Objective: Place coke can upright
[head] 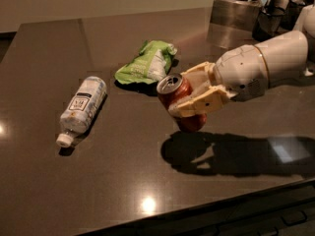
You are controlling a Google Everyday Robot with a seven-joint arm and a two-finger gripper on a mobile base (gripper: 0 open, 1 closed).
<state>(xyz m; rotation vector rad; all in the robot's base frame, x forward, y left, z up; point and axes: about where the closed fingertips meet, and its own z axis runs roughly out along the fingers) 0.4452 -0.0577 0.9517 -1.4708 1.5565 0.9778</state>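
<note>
Hand (185, 91) tight around the tilted coke can (172, 85), apparently clear of the table (113, 166).

Table (123, 181) bears bottle (82, 109) and snack bag (145, 65); end effector (179, 93) holds coke can (171, 85) above.
</note>
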